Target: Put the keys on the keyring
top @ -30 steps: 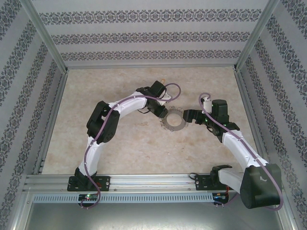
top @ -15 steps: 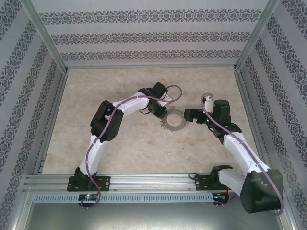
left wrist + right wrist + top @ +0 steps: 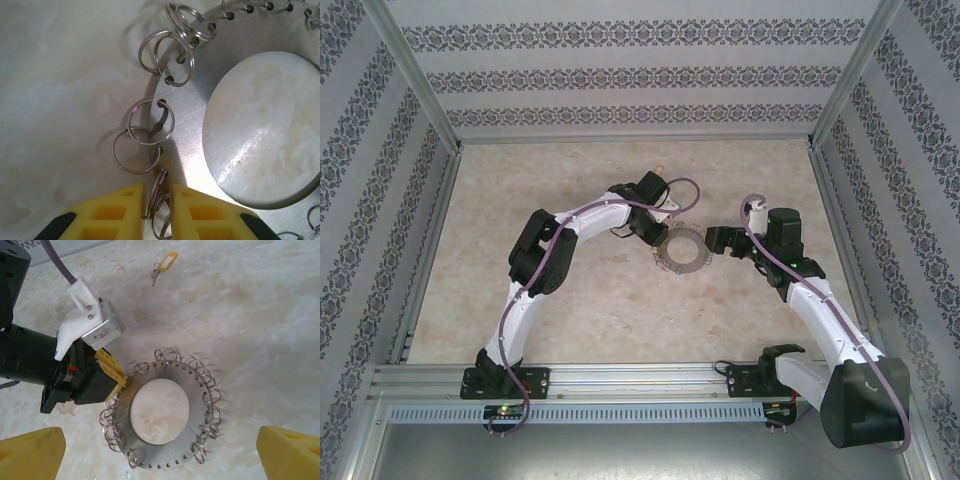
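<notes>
Left jaws: at a narrow slit, yellow fingers (image 3: 120, 212) pinching one small split ring (image 3: 157, 192) upright at the rim of the keyring (image 3: 190, 105). Right jaws: spread fully wide, holding nothing, near the keyring's opposite edge. Keyring — flat grey metal disc, round central hole, rim holes strung with small split rings, lying on the marbled bench (image 3: 570, 300) between both arms. Key (image 3: 155, 275) — tiny, with yellow tag (image 3: 168, 260), on the bench well apart from the keyring.
</notes>
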